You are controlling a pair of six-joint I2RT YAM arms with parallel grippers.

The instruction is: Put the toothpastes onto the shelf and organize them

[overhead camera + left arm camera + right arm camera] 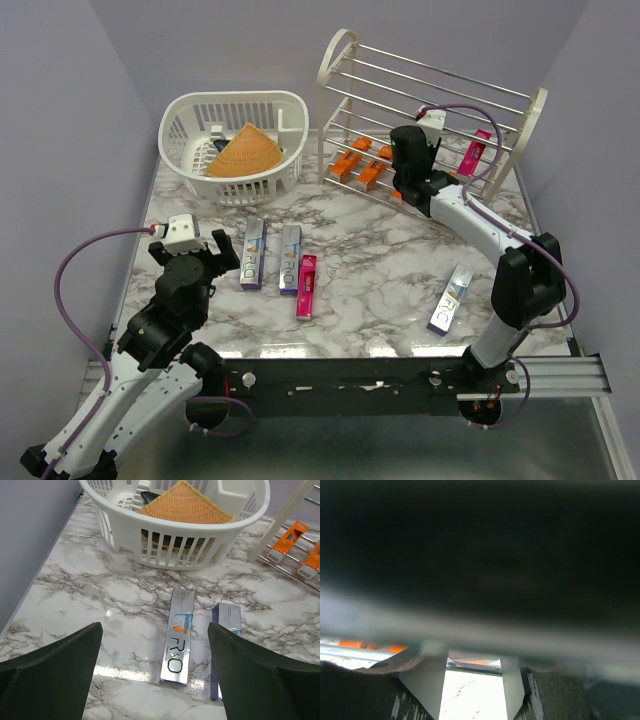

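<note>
the shelf (430, 110) and its rods close off the back right, and the right arm (470, 215) fills the front of the lower tier beside the orange cartons (360, 165). the basket (235, 145) blocks the back left, with a narrow bare gap between the 2. bare marble (380, 270) lies open between the 3 centre cartons (290, 259) and 1 silver carton (451, 299) at right.

Cream shelf (536, 108); orange, pink, silver cartons (252, 254); white basket (185, 125); grey-veined marble tbl (380, 260).
</note>
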